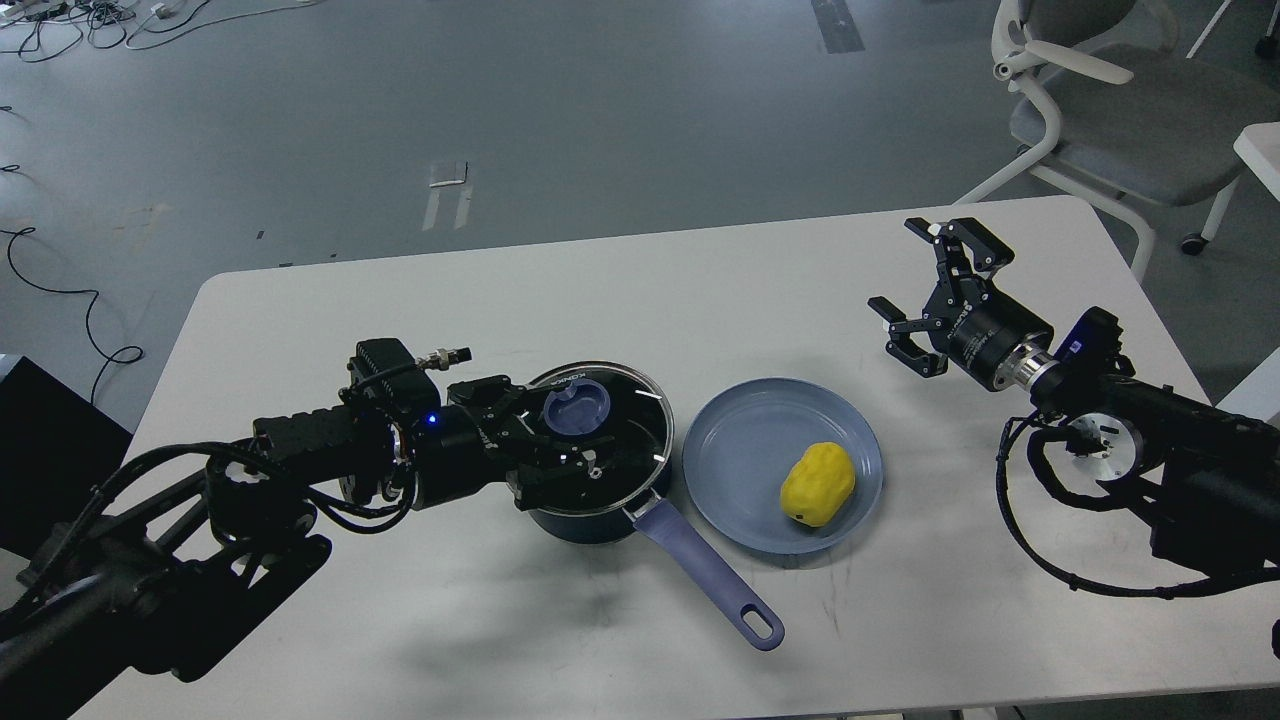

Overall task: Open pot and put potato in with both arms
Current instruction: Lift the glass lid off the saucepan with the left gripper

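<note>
Right gripper point(925, 290) up over the table's right side, fingers spread wide, nothing between them. Left gripper point(560, 440) over the glass lid point(610, 430), fingers either side of the lavender knob point(577, 408); whether clamped on it, impossible to tell. White table point(400, 320) underneath everything. Navy saucepan point(590, 520) left of centre, lid on, purple handle point(710, 575) pointing toward the near edge. Just beside it, a blue plate point(740, 440). On the plate's right half, the yellow potato point(817, 484).
</note>
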